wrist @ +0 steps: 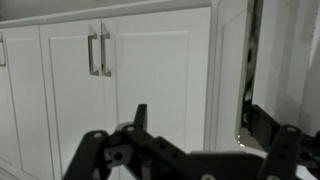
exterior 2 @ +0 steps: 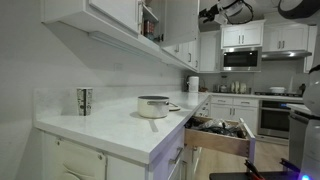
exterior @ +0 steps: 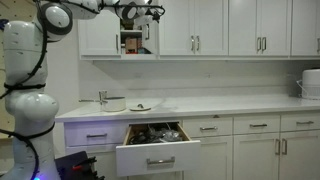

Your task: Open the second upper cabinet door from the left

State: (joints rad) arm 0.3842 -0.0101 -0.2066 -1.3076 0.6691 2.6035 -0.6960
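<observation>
The second upper cabinet door [wrist: 230,70] stands swung open. In an exterior view its opening [exterior: 138,42] shows shelves with items inside. In the other exterior view the open door shows as a white panel [exterior 2: 180,22] sticking out from the cabinet row. My gripper [exterior: 150,14] is up at the edge of this door, and also shows high up in an exterior view [exterior 2: 213,13]. In the wrist view my gripper [wrist: 205,125] is open wide. The door's edge and silver handle [wrist: 243,125] lie just inside its right finger. I cannot tell whether they touch.
A drawer [exterior: 155,158] below the counter is pulled out, full of utensils; it also juts out in an exterior view [exterior 2: 222,140]. A pot [exterior 2: 153,105] and a metal cup [exterior 2: 84,100] stand on the white counter [exterior: 230,105]. Closed doors with paired handles [wrist: 99,52] lie beside the open one.
</observation>
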